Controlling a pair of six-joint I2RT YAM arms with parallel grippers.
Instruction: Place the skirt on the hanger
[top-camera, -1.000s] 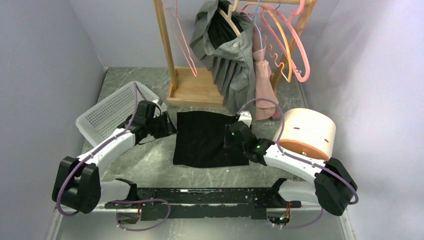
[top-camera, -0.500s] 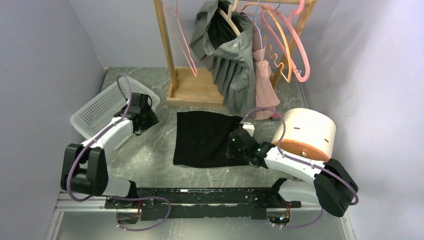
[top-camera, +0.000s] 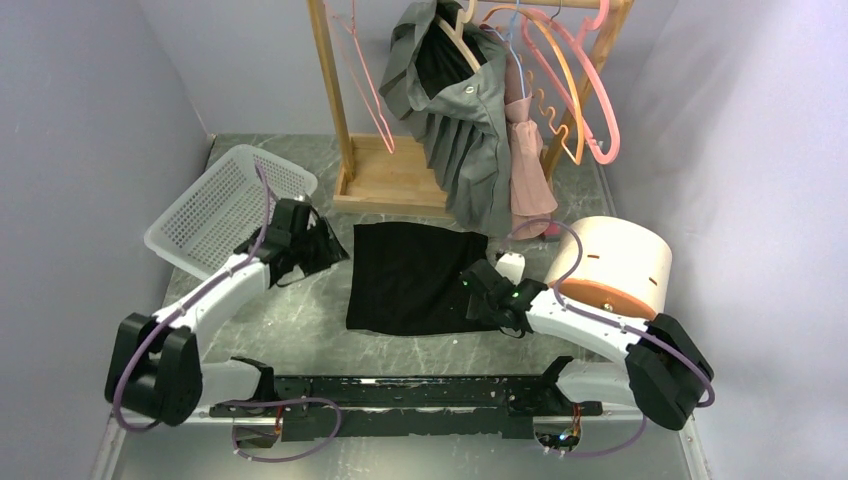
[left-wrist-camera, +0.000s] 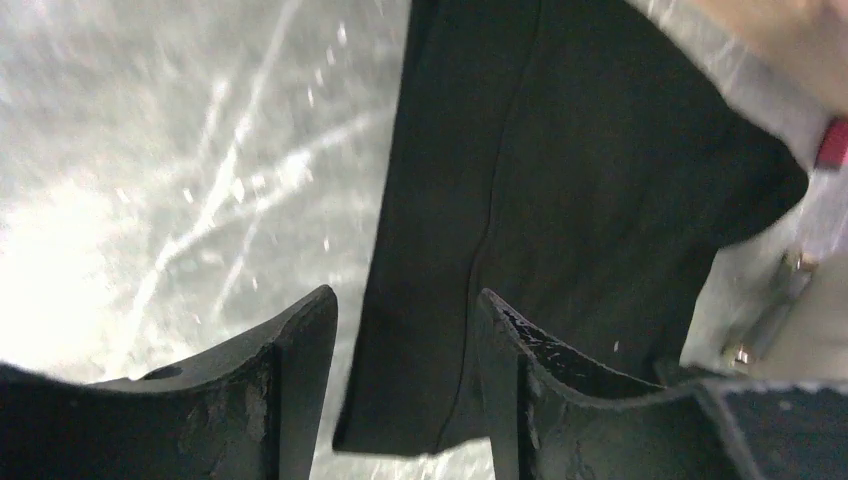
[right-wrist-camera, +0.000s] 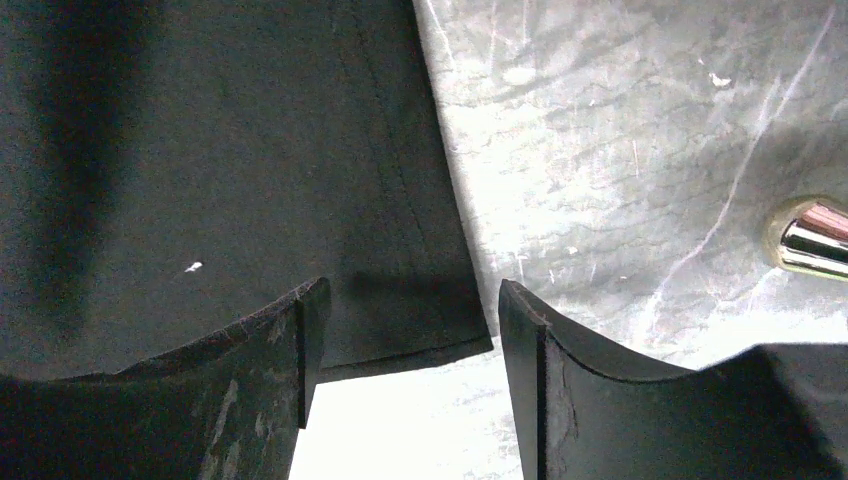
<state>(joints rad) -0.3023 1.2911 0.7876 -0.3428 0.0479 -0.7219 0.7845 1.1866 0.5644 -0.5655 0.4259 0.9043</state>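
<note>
The black skirt (top-camera: 412, 275) lies flat on the table. Empty pink hangers (top-camera: 368, 95) and an orange one (top-camera: 572, 100) hang on the wooden rack (top-camera: 330, 100). My left gripper (top-camera: 322, 250) is at the skirt's left edge, open; in the left wrist view a skirt (left-wrist-camera: 560, 180) corner lies between the fingers of the left gripper (left-wrist-camera: 405, 320). My right gripper (top-camera: 478, 292) hovers over the skirt's near right part, open. In the right wrist view the skirt (right-wrist-camera: 200, 150) hem corner lies between the spread fingers of the right gripper (right-wrist-camera: 410, 300). Neither holds cloth.
A grey dress (top-camera: 460, 110) and a pink garment (top-camera: 527, 175) hang on the rack, just behind the skirt. A white mesh basket (top-camera: 215, 205) stands tilted at the left. A round tan box (top-camera: 615, 262) stands at the right beside my right arm.
My left arm swung out toward the basket and came back to the skirt's left edge; the basket shifted slightly. My right gripper slid a little toward the skirt's near right corner.
</note>
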